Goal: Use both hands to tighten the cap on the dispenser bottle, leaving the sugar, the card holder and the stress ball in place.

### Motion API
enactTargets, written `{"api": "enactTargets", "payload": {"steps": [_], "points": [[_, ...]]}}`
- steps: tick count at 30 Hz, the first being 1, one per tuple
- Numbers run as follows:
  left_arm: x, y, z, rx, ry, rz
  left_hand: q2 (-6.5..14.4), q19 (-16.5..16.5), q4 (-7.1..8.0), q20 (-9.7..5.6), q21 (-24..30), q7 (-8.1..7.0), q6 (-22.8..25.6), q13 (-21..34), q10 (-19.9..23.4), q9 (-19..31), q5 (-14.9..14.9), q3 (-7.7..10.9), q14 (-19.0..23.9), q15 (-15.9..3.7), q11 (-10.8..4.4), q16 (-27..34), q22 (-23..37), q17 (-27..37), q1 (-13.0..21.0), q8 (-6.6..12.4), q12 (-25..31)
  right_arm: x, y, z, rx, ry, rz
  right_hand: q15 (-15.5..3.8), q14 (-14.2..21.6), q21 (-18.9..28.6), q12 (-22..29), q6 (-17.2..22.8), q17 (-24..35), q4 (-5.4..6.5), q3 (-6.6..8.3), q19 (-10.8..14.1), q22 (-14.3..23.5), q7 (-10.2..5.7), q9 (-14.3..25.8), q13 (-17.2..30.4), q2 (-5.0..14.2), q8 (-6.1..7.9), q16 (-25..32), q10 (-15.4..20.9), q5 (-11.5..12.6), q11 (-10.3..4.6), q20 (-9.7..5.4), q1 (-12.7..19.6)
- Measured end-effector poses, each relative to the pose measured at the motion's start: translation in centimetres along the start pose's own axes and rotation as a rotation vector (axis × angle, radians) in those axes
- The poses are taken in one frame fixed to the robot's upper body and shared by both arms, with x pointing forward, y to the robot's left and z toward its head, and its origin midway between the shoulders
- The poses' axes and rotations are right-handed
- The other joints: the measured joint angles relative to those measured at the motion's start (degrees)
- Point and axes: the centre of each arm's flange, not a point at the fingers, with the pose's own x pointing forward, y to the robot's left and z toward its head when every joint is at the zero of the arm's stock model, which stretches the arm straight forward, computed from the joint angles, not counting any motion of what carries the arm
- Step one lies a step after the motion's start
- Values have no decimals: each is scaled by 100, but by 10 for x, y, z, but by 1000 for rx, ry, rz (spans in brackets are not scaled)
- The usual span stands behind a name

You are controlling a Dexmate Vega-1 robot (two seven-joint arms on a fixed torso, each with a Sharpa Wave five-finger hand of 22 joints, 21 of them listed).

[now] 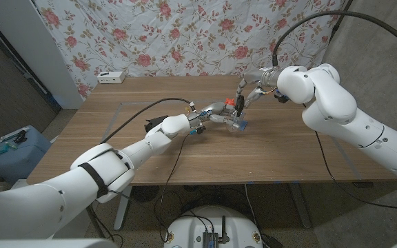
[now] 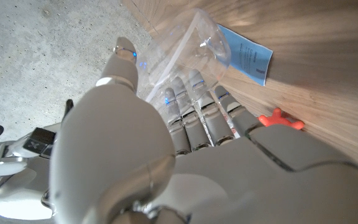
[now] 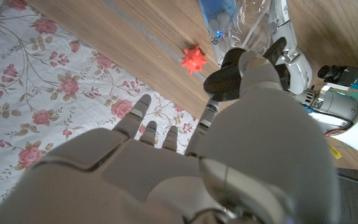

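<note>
Left hand (image 1: 216, 110) grips bottle (image 2: 197, 46); right hand (image 1: 252, 91) at its 12 o'clock, grip unclear; ball (image 3: 193, 60) on table (image 1: 143, 148).

floral curtain (image 1: 185, 34) | wooden table (image 1: 185, 151) | grey floor (image 1: 19, 131)

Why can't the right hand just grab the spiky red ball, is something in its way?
Probably it could. The spiky red ball lies bare on the wooden table just past the right hand, with nothing visibly between them. But the task says leave it, and that hand is at the clear bottle.
</note>
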Motion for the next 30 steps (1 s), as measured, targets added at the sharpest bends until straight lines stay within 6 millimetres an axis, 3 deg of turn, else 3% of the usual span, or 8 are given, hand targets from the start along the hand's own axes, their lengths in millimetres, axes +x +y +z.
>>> {"api": "enactTargets", "payload": {"steps": [3, 12, 21, 30], "points": [[0, 0, 0, 1, -1, 0, 0, 0, 0, 0, 0, 2, 3, 0, 9, 0, 0, 0, 0, 0, -9, 0, 0, 0, 0, -2, -1, 1, 0, 0, 3, 3, 7, -23, 25, 0, 0, 34, 0, 23, -23, 61, 0, 11, 0, 0, -20, 0, 0, 43, -20, -36, 0, -50], [0, 0, 1, 3, -3, -1, 0, 0, 0, 0, 0, 12, 36, 0, 48, 0, 0, 0, 0, 0, 14, 0, 0, 1, 0, -17, 16, 3, -2, -1, 20, 9, 28, -63, 65, 44, 44, 224, -1, 174, -124, 133, 0, 1, -5, 0, 26, 86, 40, 172, -64, 32, -32, -277], [0, 0, 2, 5, -6, 1, 0, 0, 0, 0, 0, 21, 82, 0, 48, 0, 0, 0, 0, 0, 13, 0, 0, 14, 0, 3, 16, 6, -3, -3, 42, 14, 55, -61, 105, 44, 44, 296, -1, 294, -245, 184, 0, 12, 7, 1, 39, 87, 40, 265, -108, 124, -41, -564], [0, -1, 1, 5, -6, 4, 0, 0, 0, 0, 0, 22, 84, 0, 48, 0, 0, 0, 0, 1, 13, 0, 0, 1, 0, 3, 15, 9, -3, -3, 69, 18, 85, -51, 156, 44, 44, 402, -1, 507, -410, 288, 0, 29, -19, 1, 55, 87, 48, 337, -212, 197, -84, -940]]}}
